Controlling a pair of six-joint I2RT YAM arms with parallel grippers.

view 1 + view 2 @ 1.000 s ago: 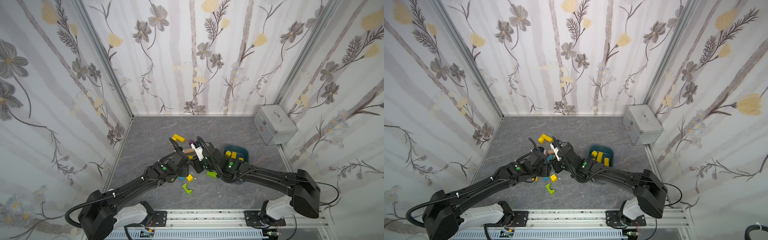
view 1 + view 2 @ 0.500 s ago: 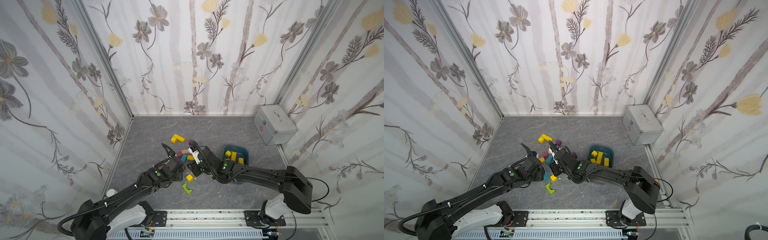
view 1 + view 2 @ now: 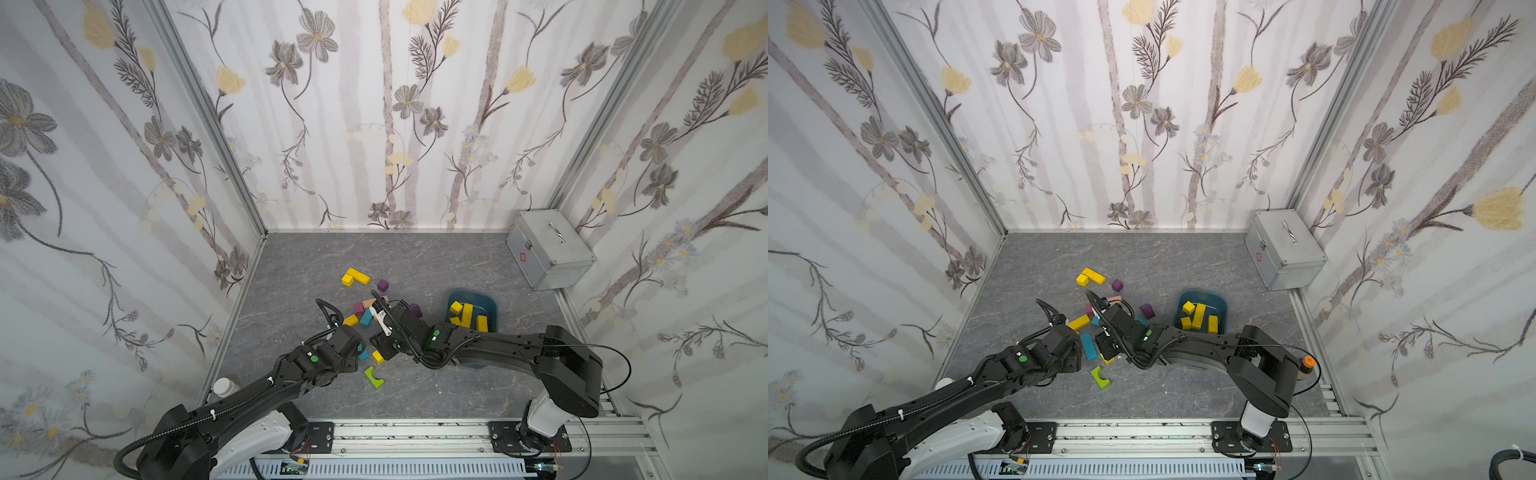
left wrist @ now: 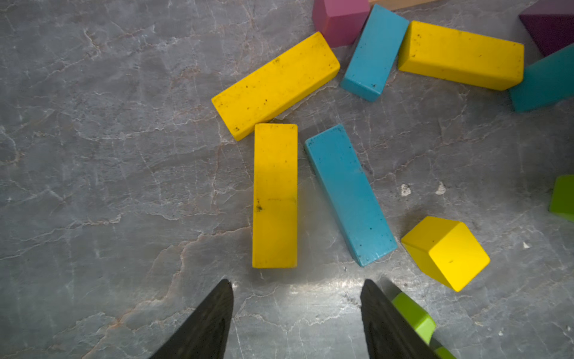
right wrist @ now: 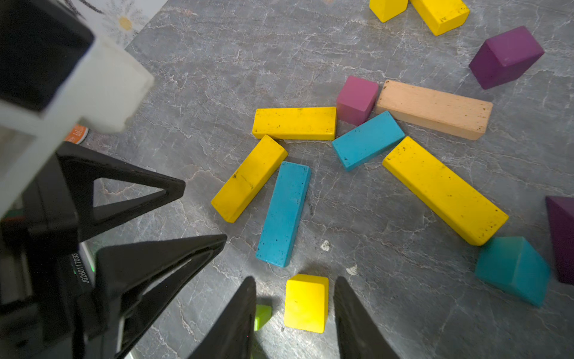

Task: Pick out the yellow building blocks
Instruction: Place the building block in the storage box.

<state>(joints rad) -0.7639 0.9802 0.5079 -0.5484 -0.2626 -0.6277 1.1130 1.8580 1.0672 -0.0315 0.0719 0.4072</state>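
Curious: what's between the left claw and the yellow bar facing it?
Only bare floor, in the left wrist view, between left gripper and yellow bar.

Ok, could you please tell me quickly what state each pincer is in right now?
Left pincer: open, holding nothing.
Right pincer: open, straddling a yellow cube without gripping it.
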